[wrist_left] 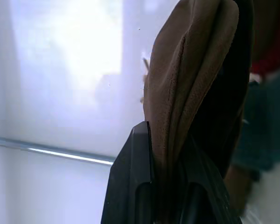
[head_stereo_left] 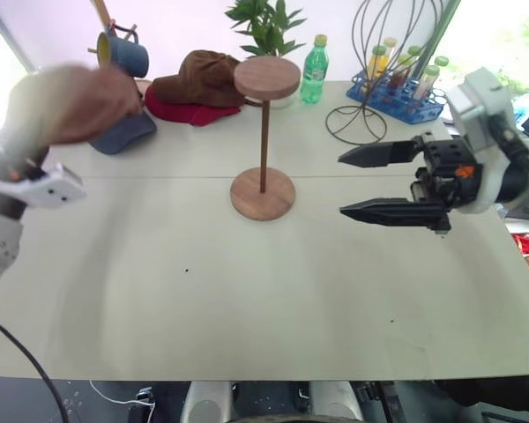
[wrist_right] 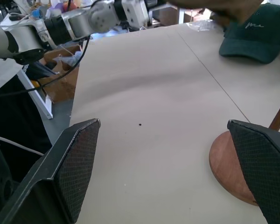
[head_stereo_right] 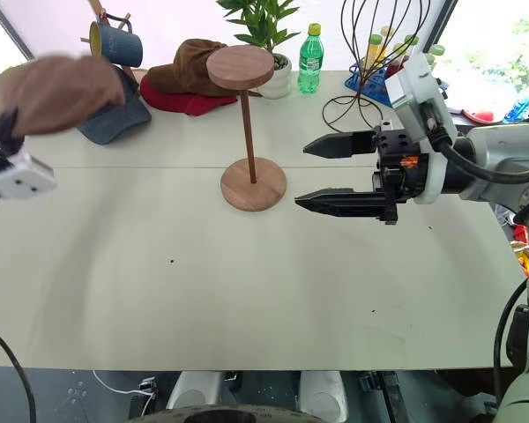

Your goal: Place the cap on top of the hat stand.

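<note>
The cap, soft and light brown, hangs in the air at the far left, above the table's left edge. My left gripper is shut on its folded fabric, which rises between the two black fingers. The hat stand stands upright mid-table, with a bare round top disc and a round base. My right gripper hovers open just right of the stand's base, pointing at it, with nothing between its fingers.
A dark blue baseball cap lies at the back left, below the raised cap. A brown cap on a red one, a blue mug, a green bottle, a wire frame and a blue tube rack line the back.
</note>
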`<state>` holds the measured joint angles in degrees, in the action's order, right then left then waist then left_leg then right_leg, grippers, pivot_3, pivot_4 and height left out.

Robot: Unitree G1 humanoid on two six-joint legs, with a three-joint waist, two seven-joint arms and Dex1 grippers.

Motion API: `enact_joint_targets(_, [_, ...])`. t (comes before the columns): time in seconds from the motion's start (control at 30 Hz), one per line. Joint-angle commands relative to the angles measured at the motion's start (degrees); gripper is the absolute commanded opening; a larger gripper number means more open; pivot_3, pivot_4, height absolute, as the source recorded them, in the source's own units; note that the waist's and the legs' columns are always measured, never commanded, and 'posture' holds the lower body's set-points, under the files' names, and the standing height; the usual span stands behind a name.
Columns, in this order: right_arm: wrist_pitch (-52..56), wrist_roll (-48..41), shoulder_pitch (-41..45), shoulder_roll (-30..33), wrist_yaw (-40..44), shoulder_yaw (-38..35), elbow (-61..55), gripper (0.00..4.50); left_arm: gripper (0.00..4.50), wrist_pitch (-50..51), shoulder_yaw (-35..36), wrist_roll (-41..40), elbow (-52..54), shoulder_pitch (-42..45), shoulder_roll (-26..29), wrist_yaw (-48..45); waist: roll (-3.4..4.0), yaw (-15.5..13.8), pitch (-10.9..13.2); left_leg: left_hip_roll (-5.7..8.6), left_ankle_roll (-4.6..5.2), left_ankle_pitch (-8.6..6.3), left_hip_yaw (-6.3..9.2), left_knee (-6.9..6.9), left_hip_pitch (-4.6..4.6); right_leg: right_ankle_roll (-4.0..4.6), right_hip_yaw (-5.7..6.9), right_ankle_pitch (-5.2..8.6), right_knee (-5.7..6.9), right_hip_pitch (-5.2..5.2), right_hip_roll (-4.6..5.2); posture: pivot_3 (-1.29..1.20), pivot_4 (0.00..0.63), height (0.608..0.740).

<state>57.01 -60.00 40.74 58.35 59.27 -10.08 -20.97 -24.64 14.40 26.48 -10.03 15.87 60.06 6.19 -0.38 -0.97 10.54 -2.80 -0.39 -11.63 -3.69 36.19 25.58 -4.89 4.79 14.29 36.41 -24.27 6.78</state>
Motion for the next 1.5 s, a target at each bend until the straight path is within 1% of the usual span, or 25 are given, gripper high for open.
enact_joint_targets(0.03, [-2.4, 1.0, 0.3, 1.7, 2.1, -3.0, 0.8, 4.50, 0.08, -2.8, 1.7, -9.3, 6.7, 8.7, 0.1, -4.2, -0.03, 0.1, 0.0, 0.04, 0.00, 0.00, 0.00, 0.03, 0.02, -0.06, 0.00, -0.03, -0.01, 0.01, -0.02, 0.00, 0.150, 0.740])
enact_joint_targets(0.1, [-3.1, 1.3, 0.4, 2.4, 3.3, -3.8, 1.8, 4.50, 0.08, -4.6, -1.6, -13.3, 8.4, 14.4, -1.7, -7.9, -0.03, 0.2, 0.0, 0.09, 0.01, 0.00, -0.05, 0.03, 0.01, -0.14, -0.01, -0.08, -0.02, 0.03, -0.03, 0.00, 0.150, 0.740])
enact_joint_targets(0.23, [-4.4, 3.3, 0.7, 3.8, 3.7, -4.9, 4.7, 4.50, 0.08, -5.7, -9.0, -16.5, 9.4, 25.1, -7.9, -14.5, -0.03, 0.1, 0.0, 0.12, 0.02, 0.02, -0.11, 0.08, -0.11, -0.21, -0.02, -0.12, 0.00, 0.15, -0.16, 0.00, 0.150, 0.740])
enact_joint_targets(0.33, [-5.5, 4.5, 0.2, 4.7, 3.9, -6.1, 5.9, 4.50, 0.08, -7.8, -12.4, -16.8, 8.4, 29.4, -11.6, -17.8, -0.04, 0.3, 0.0, 0.11, 0.02, 0.02, -0.13, 0.17, -0.12, -0.26, -0.04, -0.15, 0.02, 0.19, -0.22, 0.00, 0.150, 0.740])
enact_joint_targets(0.47, [-5.4, 5.2, 0.1, 4.8, 1.0, -9.4, 8.1, 4.50, 0.08, -11.6, -15.6, -15.8, 5.6, 31.9, -15.3, -20.7, -0.04, 0.3, 0.0, 0.06, 0.03, 0.03, -0.19, 0.18, -0.15, -0.29, -0.14, -0.17, 0.04, 0.16, -0.31, 0.00, 0.150, 0.740])
enact_joint_targets(0.57, [-4.7, 4.7, 0.0, 4.7, -0.7, -11.3, 8.6, 4.50, 0.08, -14.5, -16.5, -14.0, 3.3, 32.5, -16.6, -21.3, -0.04, 0.3, 0.0, 0.04, 0.03, 0.03, -0.21, 0.18, -0.16, -0.29, -0.16, -0.17, 0.04, 0.16, -0.32, 0.00, 0.150, 0.740])
enact_joint_targets(0.67, [-4.0, 4.5, 0.4, 4.8, -3.7, -13.7, 9.3, 4.50, 0.08, -20.0, -18.2, -7.3, 1.1, 32.2, -17.1, -19.3, -0.04, 0.2, 0.0, 0.05, 0.03, 0.03, -0.23, 0.21, -0.15, -0.29, -0.17, -0.17, 0.04, 0.17, -0.31, 0.00, 0.150, 0.740])
enact_joint_targets(0.77, [-3.2, 4.0, 0.9, 4.7, -5.6, -15.0, 10.0, 4.50, 0.08, -21.6, -17.6, -4.8, -0.1, 31.6, -17.6, -18.2, -0.05, 0.1, 0.0, 0.05, 0.03, 0.03, -0.24, 0.22, -0.14, -0.29, -0.18, -0.18, 0.03, 0.17, -0.31, 0.00, 0.150, 0.740])
enact_joint_targets(0.87, [-2.1, 2.6, 1.6, 4.2, -7.7, -16.2, 10.3, 4.50, 0.08, -23.6, -17.0, -0.8, 1.1, 29.1, -17.2, -16.5, -0.04, 0.2, 0.0, 0.04, 0.03, 0.02, -0.24, 0.22, -0.15, -0.29, -0.20, -0.18, 0.03, 0.17, -0.31, 0.00, 0.150, 0.740])
enact_joint_targets(1.0, [-1.7, 1.5, 1.2, 3.3, -9.4, -16.1, 9.1, 4.50, 0.08, -21.2, -16.9, 7.8, 0.7, 26.4, -17.2, -12.2, -0.04, 0.2, 0.0, 0.03, 0.03, 0.02, -0.24, 0.20, -0.18, -0.28, -0.21, -0.19, 0.07, 0.16, -0.31, 0.00, 0.150, 0.740])
enact_joint_targets(1.07, [-1.7, 1.0, 1.0, 2.9, -10.1, -15.9, 8.6, 4.50, 0.08, -19.2, -17.1, 10.2, 0.2, 25.7, -17.8, -10.7, -0.04, 0.2, 0.0, 0.03, 0.03, 0.02, -0.24, 0.24, -0.17, -0.28, -0.21, -0.19, 0.11, 0.16, -0.31, 0.00, 0.150, 0.740])
enact_joint_targets(1.27, [-1.4, 0.2, 1.2, 2.2, -11.0, -14.8, 8.2, 4.50, 0.08, -18.2, -18.3, 10.2, 4.3, 21.0, -18.9, -10.6, -0.04, 0.2, 0.0, 0.02, 0.05, 0.01, -0.24, 0.28, -0.16, -0.28, -0.22, -0.19, 0.13, 0.16, -0.29, 0.00, 0.150, 0.740])
enact_joint_targets(1.33, [-1.9, 0.9, 0.8, 2.1, -10.9, -13.7, 7.6, 4.50, 0.95, -17.0, -18.0, 9.0, 5.6, 19.9, -19.6, -11.2, -0.04, 0.2, 0.0, 0.02, 0.05, 0.01, -0.24, 0.29, -0.17, -0.28, -0.23, -0.19, 0.16, 0.16, -0.29, 0.00, 0.150, 0.740])
enact_joint_targets(1.37, [-2.5, 1.7, 0.4, 2.1, -10.6, -13.1, 7.0, 4.50, 1.17, -16.3, -17.7, 8.3, 6.2, 19.6, -20.0, -11.5, -0.04, 0.2, 0.0, 0.02, 0.05, 0.01, -0.24, 0.32, -0.17, -0.28, -0.23, -0.19, 0.19, 0.16, -0.29, 0.00, 0.150, 0.740])
enact_joint_targets(1.5, [-4.8, 4.4, -1.3, 2.0, -9.7, -10.9, 5.3, 4.50, 3.19, -13.6, -17.2, 6.4, 7.8, 19.2, -20.7, -13.2, -0.04, 0.2, 0.0, 0.01, 0.05, 0.01, -0.23, 0.40, -0.16, -0.28, -0.23, -0.19, 0.26, 0.15, -0.29, 0.00, 0.150, 0.740])
